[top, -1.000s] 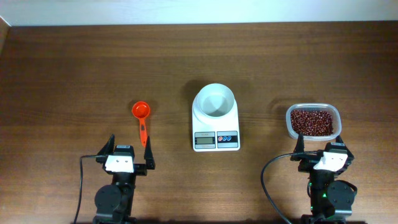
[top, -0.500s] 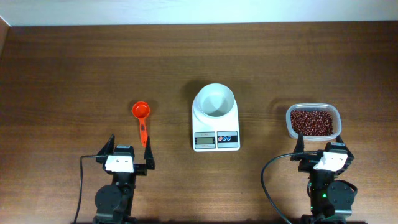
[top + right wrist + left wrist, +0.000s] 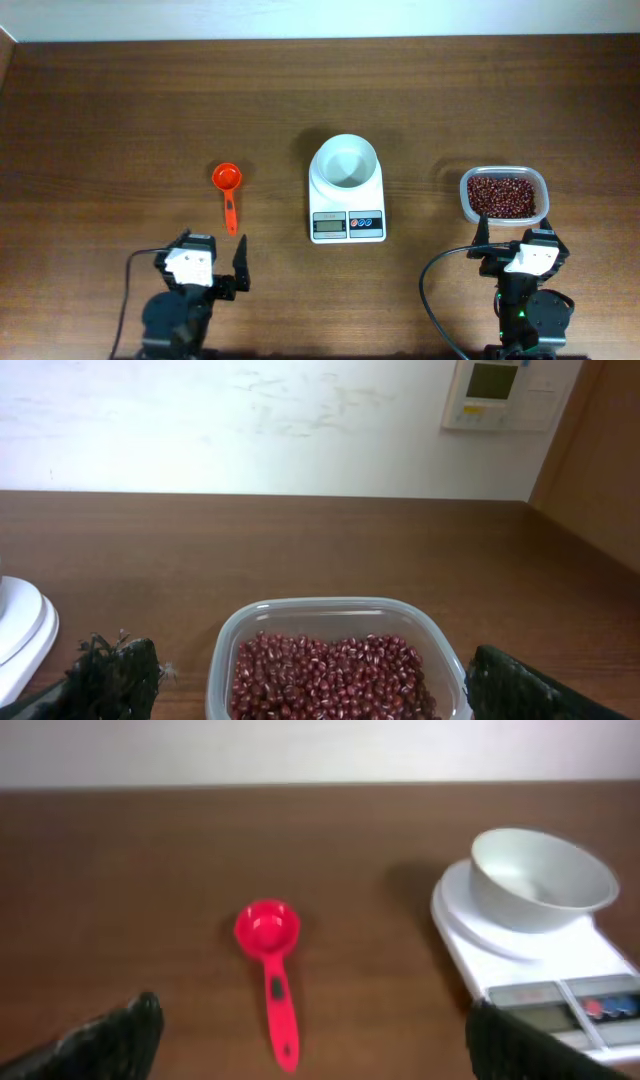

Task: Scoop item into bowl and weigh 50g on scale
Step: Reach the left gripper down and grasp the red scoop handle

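Only the overhead view takes in the whole layout: the white scale [image 3: 347,226] sits at the centre of the brown desk [image 3: 120,120] with the white bowl [image 3: 345,163] standing on its platform. An orange-red scoop [image 3: 229,195] lies left of centre, its handle pointing toward the bottom of the frame, and a clear plastic tub [image 3: 463,196] sits at the right. The left gripper [image 3: 210,248] is at the lower left and the right gripper [image 3: 513,234] at the lower right, both off the desk's things. The left wrist view adds what the top-down look hides. It shows the bowl's sloped wall and bare inside from the side, at the right of the frame, with the scale's grey display and its red and blue buttons below it; no reading can be made out. The scoop lies centre-left, and the dark fingertips [image 3: 110,1038] sit in the two bottom corners, spread wide and holding nothing. The right wrist view alone shows a pale wall behind the desk with a small white panel [image 3: 497,392] at the upper right, and a sliver of the scale at the lower left edge. Its own fingertips [image 3: 105,678] are likewise far apart and hold nothing. The beans [image 3: 325,678] fill the tub at bottom centre as a loose layer of tiny glossy dark red-brown grains, some paler, heaped below the rim.
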`<state>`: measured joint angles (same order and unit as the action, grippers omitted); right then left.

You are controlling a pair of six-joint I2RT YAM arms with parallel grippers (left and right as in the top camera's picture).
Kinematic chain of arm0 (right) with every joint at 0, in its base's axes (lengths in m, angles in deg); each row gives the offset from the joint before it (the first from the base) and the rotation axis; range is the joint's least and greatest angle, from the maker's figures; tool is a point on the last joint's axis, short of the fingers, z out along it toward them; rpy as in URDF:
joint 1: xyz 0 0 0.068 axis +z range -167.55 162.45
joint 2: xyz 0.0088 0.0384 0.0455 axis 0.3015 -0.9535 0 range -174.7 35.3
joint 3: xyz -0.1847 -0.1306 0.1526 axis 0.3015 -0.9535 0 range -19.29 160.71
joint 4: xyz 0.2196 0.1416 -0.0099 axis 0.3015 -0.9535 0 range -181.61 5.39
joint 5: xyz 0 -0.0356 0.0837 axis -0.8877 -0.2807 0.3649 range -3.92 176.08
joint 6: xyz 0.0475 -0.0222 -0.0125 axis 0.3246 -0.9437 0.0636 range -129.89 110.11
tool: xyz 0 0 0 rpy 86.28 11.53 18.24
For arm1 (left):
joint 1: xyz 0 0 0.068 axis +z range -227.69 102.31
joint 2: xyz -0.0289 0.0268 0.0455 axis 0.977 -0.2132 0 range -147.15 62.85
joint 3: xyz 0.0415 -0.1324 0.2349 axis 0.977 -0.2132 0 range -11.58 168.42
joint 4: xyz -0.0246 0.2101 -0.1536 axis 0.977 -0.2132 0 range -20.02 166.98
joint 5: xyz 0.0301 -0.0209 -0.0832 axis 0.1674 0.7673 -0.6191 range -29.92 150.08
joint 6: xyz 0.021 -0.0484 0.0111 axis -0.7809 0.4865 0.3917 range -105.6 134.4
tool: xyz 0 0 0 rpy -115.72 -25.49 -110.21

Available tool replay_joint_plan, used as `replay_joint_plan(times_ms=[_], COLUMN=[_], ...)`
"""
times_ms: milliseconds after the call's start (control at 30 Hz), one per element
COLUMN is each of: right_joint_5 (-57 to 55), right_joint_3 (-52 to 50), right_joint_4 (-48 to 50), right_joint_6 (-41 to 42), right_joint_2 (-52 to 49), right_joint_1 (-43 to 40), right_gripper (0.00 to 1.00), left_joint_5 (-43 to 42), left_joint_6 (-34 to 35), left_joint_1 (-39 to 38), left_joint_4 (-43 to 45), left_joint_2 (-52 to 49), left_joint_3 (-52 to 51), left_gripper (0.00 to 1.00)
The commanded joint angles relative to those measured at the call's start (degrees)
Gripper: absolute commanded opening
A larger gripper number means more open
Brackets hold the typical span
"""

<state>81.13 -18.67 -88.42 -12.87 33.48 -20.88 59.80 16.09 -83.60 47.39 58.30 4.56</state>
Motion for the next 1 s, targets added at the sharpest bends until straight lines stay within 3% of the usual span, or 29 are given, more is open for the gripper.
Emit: replay_joint_plan(times_ms=[0,133,267,333,433,467,533,567,600,700,833,967], right_joint_5=[-1.1,-1.1,-1.1,-1.1,-1.1,-1.1,-1.1,-1.1,-1.1,-1.1,-1.1,-1.1], right_joint_3=[-0.3,-0.3,-0.3,-0.3,-0.3,-0.3,-0.3,-0.3,-0.3,-0.3,-0.3,-0.3], right_joint_4=[-0.3,-0.3,-0.3,-0.3,-0.3,-0.3,-0.3,-0.3,-0.3,-0.3,-0.3,-0.3], right_joint_6=[0.2,0.2,0.2,0.2,0.2,0.2,0.2,0.2,0.2,0.2,0.2,0.2], right_joint_2=[0.0,0.0,0.0,0.0,0.0,0.0,0.0,0.0,0.0,0.0,0.0,0.0], right_joint_1=[-0.1,-0.1,-0.1,-0.1,-0.1,-0.1,-0.1,-0.1,-0.1,-0.1,-0.1,-0.1], right_gripper=[0.99,0.99,0.99,0.99,0.99,0.99,0.99,0.99,0.99,0.99,0.99,0.99], left_joint_5=[-0.5,-2.1,-7.7,-7.5,-7.5,-7.5,-7.3,-6.2,-4.9,-4.4,2.3,5.7], left_joint_6=[7.5,8.1,8.0,7.9,7.9,7.9,7.9,7.9,8.0,7.9,10.0,11.6], left_joint_1=[0.3,0.3,0.3,0.3,0.3,0.5,0.5,0.5,0.4,0.3,0.3,0.3], left_joint_4=[-7.0,-20.0,-36.2,-36.8,-33.9,-34.1,-34.2,-34.2,-34.2,-36.1,-36.5,-36.6], left_joint_2=[-10.7,-32.4,-63.1,-76.1,-87.9,-90.7,-94.3,-95.7,-97.1,-101.3,-104.9,-106.5], left_joint_3=[16.3,35.8,59.2,66.1,67.8,67.8,67.8,67.8,67.6,67.4,67.4,67.4], left_gripper=[0.99,0.99,0.99,0.99,0.99,0.68,0.23,0.09,0.04,0.15,0.45,0.59])
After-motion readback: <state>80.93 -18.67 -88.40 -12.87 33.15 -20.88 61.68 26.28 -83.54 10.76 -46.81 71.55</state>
